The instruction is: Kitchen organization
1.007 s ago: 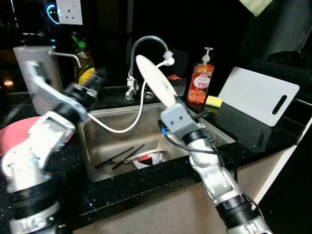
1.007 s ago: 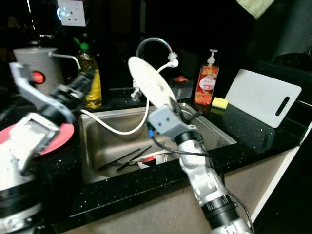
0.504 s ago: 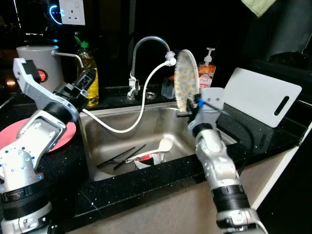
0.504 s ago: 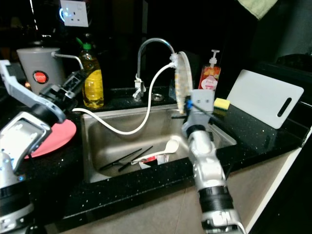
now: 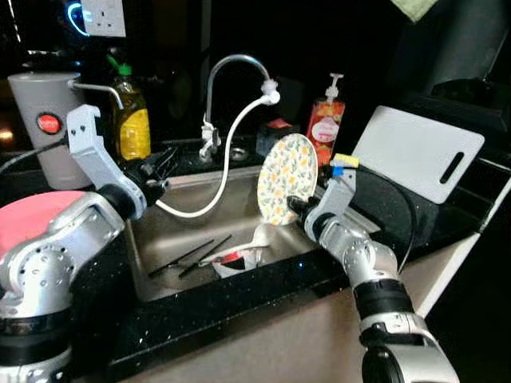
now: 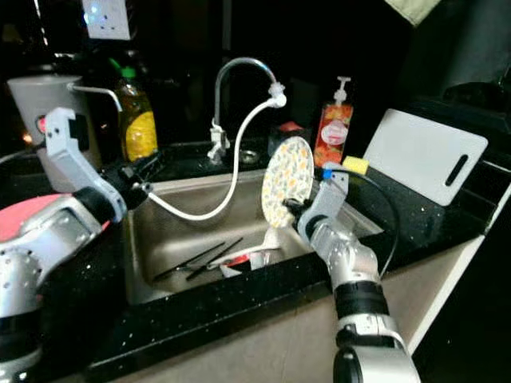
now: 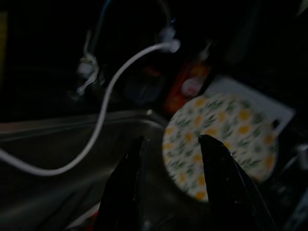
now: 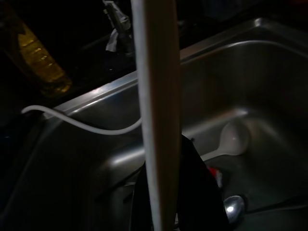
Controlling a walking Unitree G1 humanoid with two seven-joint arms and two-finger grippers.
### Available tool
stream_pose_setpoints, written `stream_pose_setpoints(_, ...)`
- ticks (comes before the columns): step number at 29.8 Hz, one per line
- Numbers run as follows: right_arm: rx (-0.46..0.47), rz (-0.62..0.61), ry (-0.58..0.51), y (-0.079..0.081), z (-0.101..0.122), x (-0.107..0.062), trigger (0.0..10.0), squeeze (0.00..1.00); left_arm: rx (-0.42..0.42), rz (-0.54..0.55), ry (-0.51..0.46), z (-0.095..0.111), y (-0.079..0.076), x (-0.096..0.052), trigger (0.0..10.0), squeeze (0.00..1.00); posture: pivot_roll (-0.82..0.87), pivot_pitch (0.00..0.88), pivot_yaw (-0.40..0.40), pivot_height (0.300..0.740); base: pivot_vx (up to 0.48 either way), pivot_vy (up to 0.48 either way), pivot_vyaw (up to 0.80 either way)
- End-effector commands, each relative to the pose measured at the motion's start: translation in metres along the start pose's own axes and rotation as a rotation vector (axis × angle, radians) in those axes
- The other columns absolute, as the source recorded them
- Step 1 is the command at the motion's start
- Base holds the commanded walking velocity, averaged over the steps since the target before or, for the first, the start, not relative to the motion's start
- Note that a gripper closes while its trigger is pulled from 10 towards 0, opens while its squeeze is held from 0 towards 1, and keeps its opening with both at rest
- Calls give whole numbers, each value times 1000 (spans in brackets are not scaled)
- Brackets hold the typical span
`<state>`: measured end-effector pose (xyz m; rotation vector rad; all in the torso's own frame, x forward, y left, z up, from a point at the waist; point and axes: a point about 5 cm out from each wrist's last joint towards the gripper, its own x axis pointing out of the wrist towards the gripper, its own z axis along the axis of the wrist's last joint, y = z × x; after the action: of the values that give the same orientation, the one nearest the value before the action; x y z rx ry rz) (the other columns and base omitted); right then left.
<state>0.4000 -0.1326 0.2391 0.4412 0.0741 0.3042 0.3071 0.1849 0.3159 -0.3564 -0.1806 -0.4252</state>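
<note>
A round plate [image 5: 287, 177] with a yellow flower pattern stands tilted on edge over the right side of the steel sink [image 5: 239, 222]. My right gripper [image 5: 292, 205] is shut on its lower rim; in the right wrist view the plate [image 8: 156, 96] runs edge-on between the black fingers [image 8: 197, 178]. My left gripper [image 5: 164, 162] hovers over the sink's left rim, open, with nothing between its fingers [image 7: 127, 187]. A white hose [image 5: 215, 195] curves from the tap to just below it.
Black chopsticks [image 5: 188, 259], a white spoon [image 5: 259, 235] and a red-and-white wrapper lie in the sink. A pink plate [image 5: 32, 219], grey kettle [image 5: 40, 120] and yellow bottle [image 5: 132, 124] stand left. A red soap dispenser [image 5: 326, 120], sponge [image 5: 347, 159] and white cutting board [image 5: 415, 152] are right.
The right gripper has lowered the plate toward the sink and turned its patterned face to the camera. The left arm has swung in to the sink's left rim.
</note>
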Motion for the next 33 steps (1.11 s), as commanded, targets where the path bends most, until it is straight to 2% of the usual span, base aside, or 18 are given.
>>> stream_pose_setpoints(1,106,31,25,3,0,3,10000,0,96,-13,37,-4,-3,-2,10000,0,-43,0,-88,740,0,0,0)
stream_pose_setpoints(2,106,31,25,3,0,3,10000,0,96,-13,37,-4,-3,-2,10000,0,-43,0,-88,740,0,0,0)
stream_pose_setpoints(5,262,35,59,10,-3,12,10000,0,155,-27,55,-11,-8,-2,10000,0,-30,0,-97,740,0,0,0)
stream_pose_setpoints(8,317,20,76,16,-6,18,10000,0,176,-39,68,-15,-11,-2,10000,0,-30,0,-97,740,0,0,0)
stream_pose_setpoints(10,325,17,84,18,-7,19,10000,0,184,-42,72,-16,-12,-2,10000,0,-30,0,-97,740,0,0,0)
stream_pose_setpoints(14,390,22,123,32,-16,27,10000,0,223,-53,93,-21,-14,-2,10000,0,-23,0,-103,740,0,0,0)
stream_pose_setpoints(19,447,-32,199,43,-38,31,10000,0,263,-61,108,-26,-18,-2,10000,0,-14,0,-109,740,0,0,0)
stream_pose_setpoints(25,520,-23,290,58,-64,31,10000,0,276,-64,117,-30,-20,-3,10000,0,-7,0,-118,740,0,0,0)
stream_pose_setpoints(26,525,-21,301,61,-67,32,10000,43,277,-64,118,-30,-21,-3,10000,0,-6,0,-118,740,0,0,0)
stream_pose_setpoints(27,525,-21,301,61,-67,32,10000,43,277,-64,118,-30,-21,-3,10000,0,-6,0,-118,740,0,0,0)
stream_pose_setpoints(28,528,-20,307,62,-69,32,10000,549,279,-64,119,-31,-21,-3,10000,0,-5,0,-119,740,0,0,0)
stream_pose_setpoints(29,537,-16,316,64,-70,32,10000,1000,280,-64,120,-31,-21,-4,10000,0,-6,0,-120,740,0,0,0)
stream_pose_setpoints(33,571,31,341,74,-74,32,10000,1000,287,-64,126,-34,-21,-4,10000,0,-7,0,-122,740,0,0,0)
